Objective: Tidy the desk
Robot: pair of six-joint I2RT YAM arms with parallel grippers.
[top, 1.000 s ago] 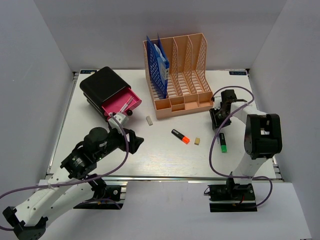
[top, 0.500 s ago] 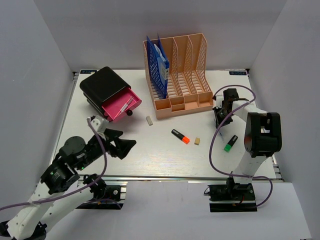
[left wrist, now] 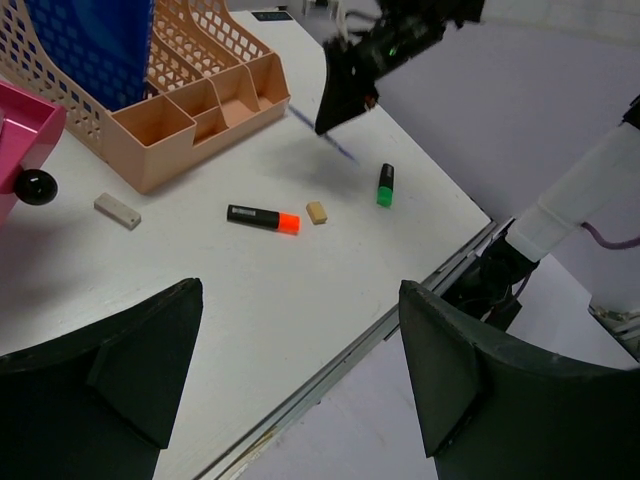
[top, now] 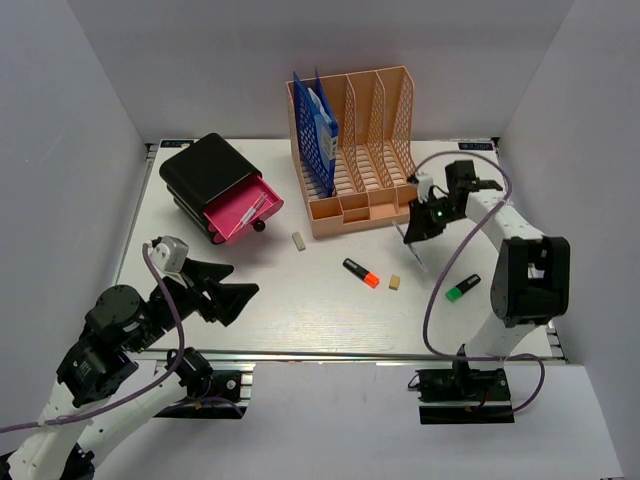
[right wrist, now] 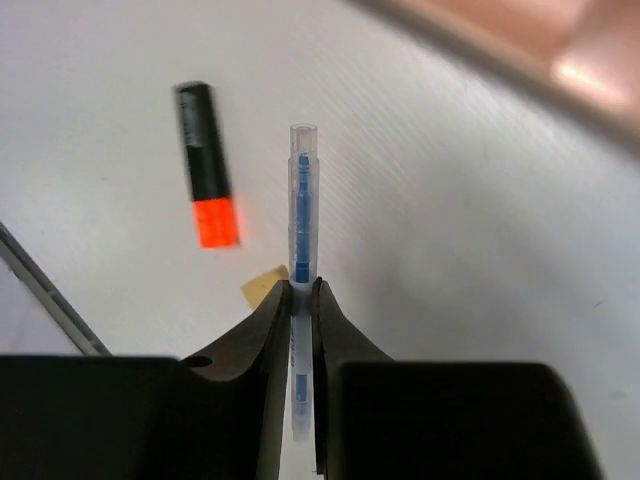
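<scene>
One pen (right wrist: 302,210) is being pinched in the right gripper (right wrist: 300,292) above the desk (top: 300,312); the left gripper (left wrist: 300,320) is being held agape.

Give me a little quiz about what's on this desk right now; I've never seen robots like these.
1. True or false: the pink drawer is pulled open.
2. What does the right gripper hold? A: scissors. B: a blue pen. C: a stapler.
3. How many markers lie loose on the desk?
Key: 1 true. 2 B. 3 two, the orange marker and the green marker.
</scene>
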